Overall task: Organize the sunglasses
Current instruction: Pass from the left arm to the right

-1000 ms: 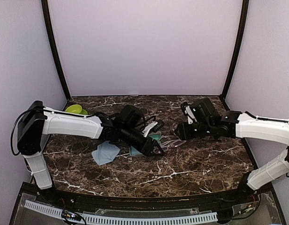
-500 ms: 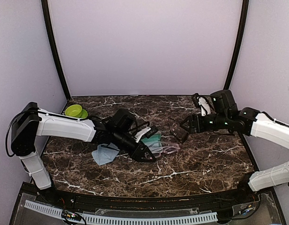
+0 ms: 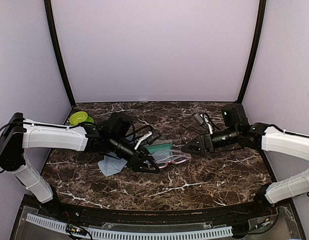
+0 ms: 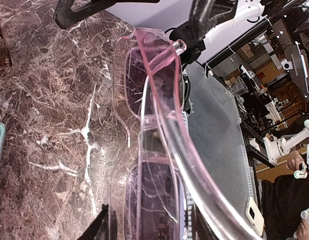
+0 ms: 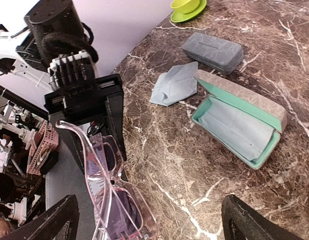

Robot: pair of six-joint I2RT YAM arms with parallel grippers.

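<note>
Cloth [image 5: 174,84], open case [image 5: 244,97] and closed case [image 5: 213,50] lie beyond pink sunglasses [image 5: 111,200].

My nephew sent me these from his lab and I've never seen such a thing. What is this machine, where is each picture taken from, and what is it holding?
These are two robot arms bolted at the near edge of a dark marble table, each ending in a two-finger gripper. The wide picture looks down from above and behind them; the other two come from a camera on each wrist. The left gripper is closed on the pink sunglasses. The right gripper is open close beside them, holding nothing. On the table lie an open case with a teal lining, a closed grey case, a light blue cloth and a green bowl.
</note>
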